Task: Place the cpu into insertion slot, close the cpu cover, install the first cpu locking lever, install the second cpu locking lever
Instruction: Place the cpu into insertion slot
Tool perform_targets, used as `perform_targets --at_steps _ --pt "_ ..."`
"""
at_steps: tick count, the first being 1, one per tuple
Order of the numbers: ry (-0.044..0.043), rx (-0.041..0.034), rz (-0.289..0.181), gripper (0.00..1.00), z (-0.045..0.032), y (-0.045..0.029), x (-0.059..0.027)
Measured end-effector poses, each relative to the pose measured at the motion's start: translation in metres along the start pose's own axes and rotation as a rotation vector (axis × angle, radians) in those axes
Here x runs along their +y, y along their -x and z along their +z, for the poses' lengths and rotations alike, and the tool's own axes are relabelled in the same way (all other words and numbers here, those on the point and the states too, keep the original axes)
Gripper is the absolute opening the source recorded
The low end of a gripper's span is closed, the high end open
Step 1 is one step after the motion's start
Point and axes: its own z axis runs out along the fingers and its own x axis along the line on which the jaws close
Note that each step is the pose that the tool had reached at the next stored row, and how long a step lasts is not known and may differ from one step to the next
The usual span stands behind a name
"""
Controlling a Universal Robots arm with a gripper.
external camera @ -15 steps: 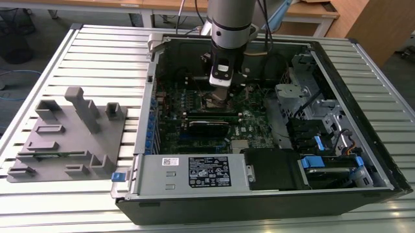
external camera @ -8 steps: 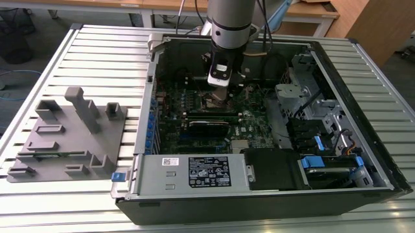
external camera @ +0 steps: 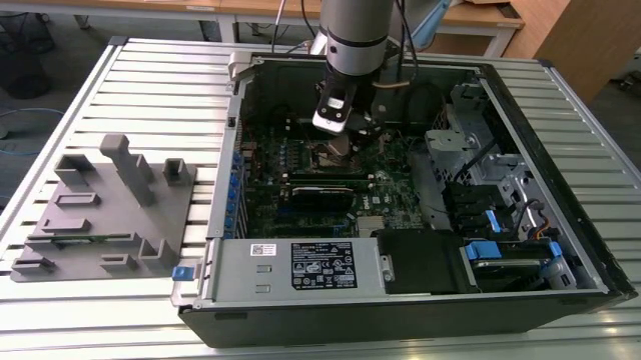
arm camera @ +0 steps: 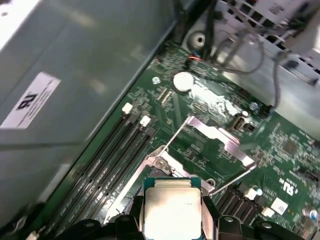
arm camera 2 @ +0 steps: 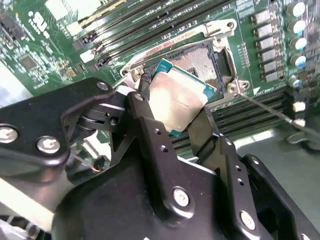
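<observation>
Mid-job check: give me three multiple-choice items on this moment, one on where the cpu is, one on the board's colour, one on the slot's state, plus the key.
1. Where is the cpu?
A. gripped by the end effector, close to the insertion slot.
B. seated in that slot.
C. in a person's hand.

2. What colour is the circuit board round the slot?
A. blue.
B. red.
C. green.

3. How does the insertion slot stand?
A. shut under its cover.
B. open and vacant.
C. holding a chip.

Key: 1 A, the fingers clamp the chip's edges in both wrist views; 2 C, green shows all round the slot; 3 B, its dark centre lies bare in the second wrist view.
</observation>
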Motion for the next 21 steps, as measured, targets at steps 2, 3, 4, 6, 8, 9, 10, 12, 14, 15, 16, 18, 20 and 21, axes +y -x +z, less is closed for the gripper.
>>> perform_targets --at_steps 2,3,4,6,8,9,10,12,14,15,16,18,20,21 --pt "0.0001 -0.0032 0.036 0.54 0.0001 0.0 0.0" --pt "0.0001 -0.0049 0.054 0.54 0.0001 0.0 0.0" --pt "0.0002 -0.0065 0.073 0.54 0.0002 0.0 0.0" --pt "0.0003 -0.0098 0.108 0.54 0.0003 0.0 0.0" --pt "0.0002 -0.011 0.122 0.54 0.0002 0.0 0.0" --pt "0.0002 -0.0111 0.122 0.54 0.0002 0.0 0.0" --pt "0.0003 -0.0111 0.123 0.54 0.0002 0.0 0.0" --pt "0.0006 -0.0127 0.142 0.54 0.0004 -0.0001 0.0" --pt "0.0005 -0.016 0.178 0.54 0.0003 0.0 0.0" --pt "0.0006 -0.0177 0.195 0.54 0.0003 0.0 0.0" --pt "0.0006 -0.0193 0.213 0.54 0.0003 0.0 0.0" --pt "0.0008 -0.0227 0.251 0.54 0.0003 0.0 0.0" --pt "0.0009 -0.0259 0.287 0.54 0.0003 0.0 0.0" --pt "0.0009 -0.0276 0.305 0.54 0.0003 0.0 0.0"
